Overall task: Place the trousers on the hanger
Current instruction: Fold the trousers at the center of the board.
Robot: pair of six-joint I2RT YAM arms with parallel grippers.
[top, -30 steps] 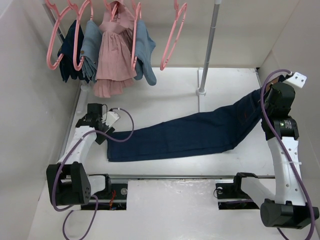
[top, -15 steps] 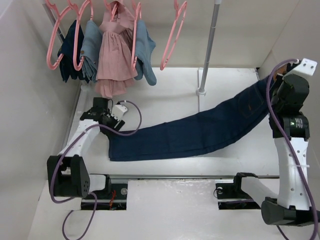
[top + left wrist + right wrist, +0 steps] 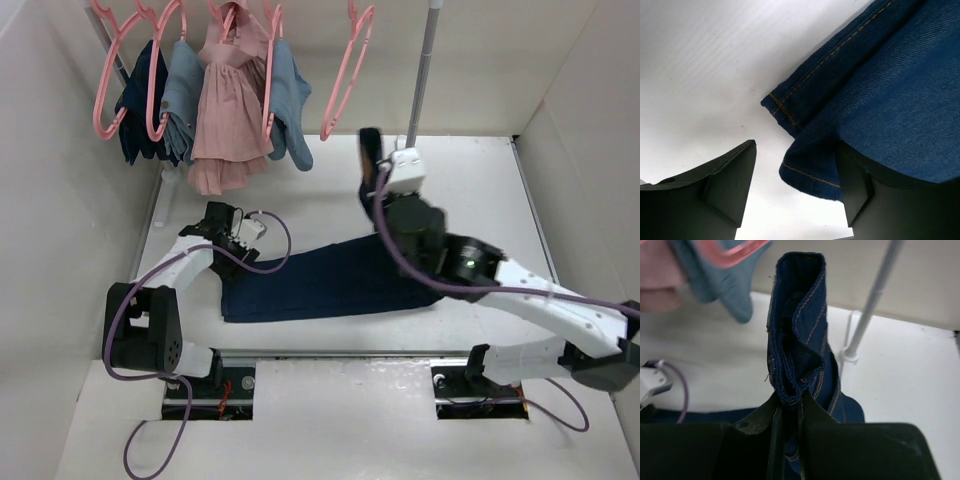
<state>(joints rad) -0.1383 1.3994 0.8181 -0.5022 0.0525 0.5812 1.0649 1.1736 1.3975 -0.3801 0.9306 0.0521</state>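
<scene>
Not hung yet — right fingers [image 3: 760,417] clamp one raised end of the navy jeans [image 3: 320,285] near the free pink hanger [image 3: 345,75]; left fingers [image 3: 725,185] gape at the other end.

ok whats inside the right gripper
A folded end of the trousers, pinched in the right gripper and standing up above it. The gripper itself hides how far down the cloth goes.

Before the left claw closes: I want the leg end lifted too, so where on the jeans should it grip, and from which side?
I'd take the stitched hem corner of the jeans, which lies on the table and points into the open left claw. Come in low from beyond the hem edge, one finger sliding under the cloth.
</scene>
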